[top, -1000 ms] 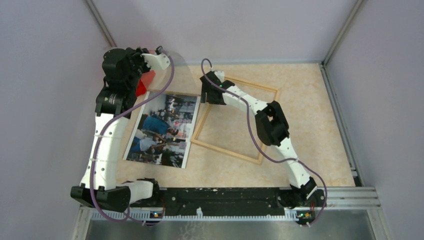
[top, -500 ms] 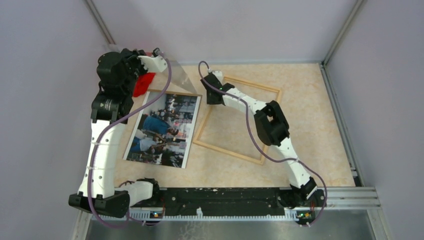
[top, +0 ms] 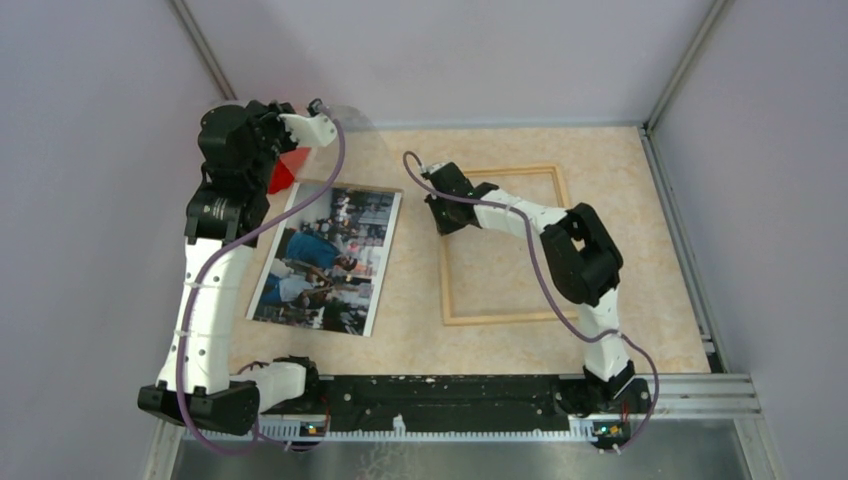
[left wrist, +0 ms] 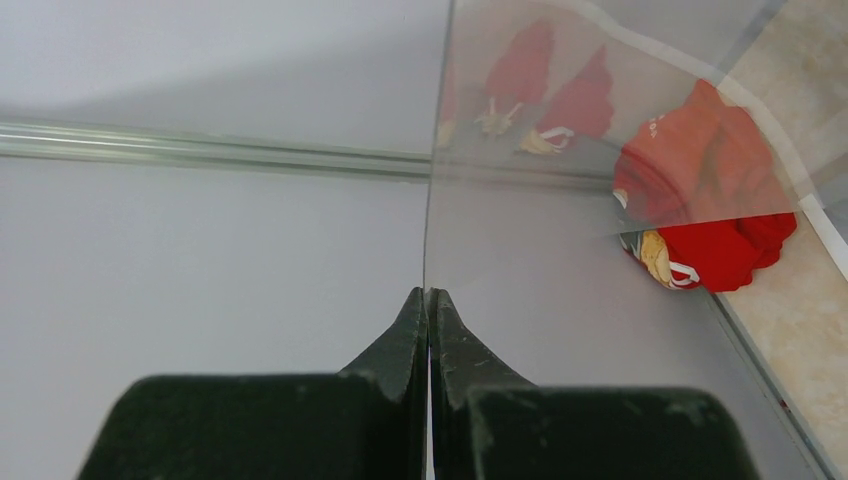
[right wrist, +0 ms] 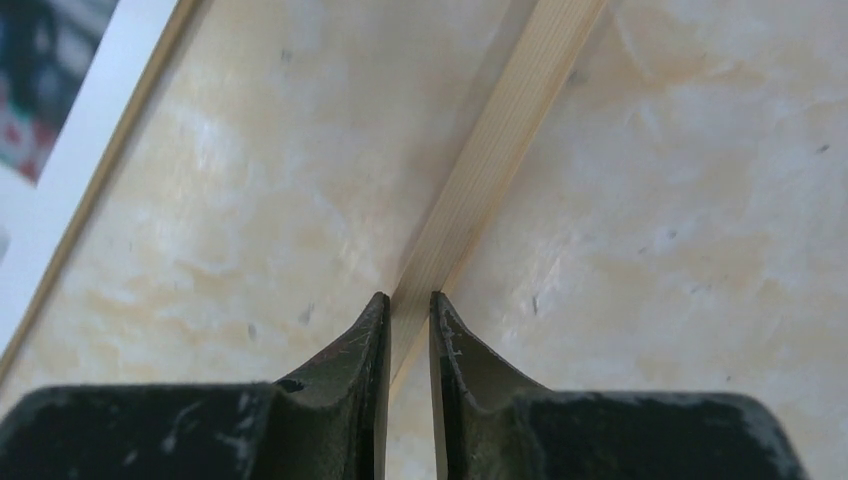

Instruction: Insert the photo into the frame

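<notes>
Swung square since 1 second ago, thin light-wood rectangular frame, stiff and light, pinched at 1 rail by right gripper; left gripper seemingly clamps clear pane.

Tabletop: beige, marbled stone pattern; faint dark specks show close up in the right wrist view. Closed in on three sides by plain pale lilac-grey panels: left wall, back wall, right wall. Aluminium posts in both far corners: left post, right post. Aluminium channel along the table's right edge. Black rail across the near edge, bare metal sheet in front of it. Light even, diffuse; shadows soft.
</notes>
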`<state>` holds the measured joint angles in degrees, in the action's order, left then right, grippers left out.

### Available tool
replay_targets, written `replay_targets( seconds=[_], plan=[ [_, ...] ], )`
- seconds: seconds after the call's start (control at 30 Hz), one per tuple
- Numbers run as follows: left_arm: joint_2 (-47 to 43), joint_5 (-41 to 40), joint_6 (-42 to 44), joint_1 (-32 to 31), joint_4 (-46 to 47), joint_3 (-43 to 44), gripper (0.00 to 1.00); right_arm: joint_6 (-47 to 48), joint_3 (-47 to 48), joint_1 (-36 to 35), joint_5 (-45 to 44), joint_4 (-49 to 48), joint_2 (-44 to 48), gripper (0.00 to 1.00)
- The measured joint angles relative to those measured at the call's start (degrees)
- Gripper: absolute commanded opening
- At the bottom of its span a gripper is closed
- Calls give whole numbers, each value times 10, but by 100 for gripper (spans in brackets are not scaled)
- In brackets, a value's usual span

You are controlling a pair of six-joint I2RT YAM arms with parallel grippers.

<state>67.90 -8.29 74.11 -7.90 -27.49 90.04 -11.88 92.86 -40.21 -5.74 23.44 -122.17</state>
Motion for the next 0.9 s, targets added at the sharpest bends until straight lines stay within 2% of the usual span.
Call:
replay_targets(
  seconds=[0.33, 0.4, 0.43, 0.5, 0.63, 0.67, 0.77, 0.9],
  plan=[
    [1, 4, 2, 0, 2, -3, 0, 67, -190, -17, 102, 0, 138, 5],
    [1, 4, 2, 0, 5, -3, 0, 82, -207, -33, 106, 4, 153, 15],
    [1, 4, 2, 0, 5, -3, 0, 87, -210, -41, 106, 11, 157, 23],
    [1, 4, 2, 0, 5, -3, 0, 87, -212, -53, 101, 21, 161, 46],
    [1, 4, 2, 0, 8, -9, 0, 37, -211, -35, 94, 28, 162, 73],
    [2, 4, 2, 0, 8, -10, 0, 20, -208, -21, 90, 27, 162, 77],
    [2, 4, 3, 0, 9, -14, 0, -13, -167, 20, 68, 33, 155, 77],
    [2, 3, 7, 0, 10, -14, 0, -30, -29, 40, 34, 36, 90, 73]
  ],
)
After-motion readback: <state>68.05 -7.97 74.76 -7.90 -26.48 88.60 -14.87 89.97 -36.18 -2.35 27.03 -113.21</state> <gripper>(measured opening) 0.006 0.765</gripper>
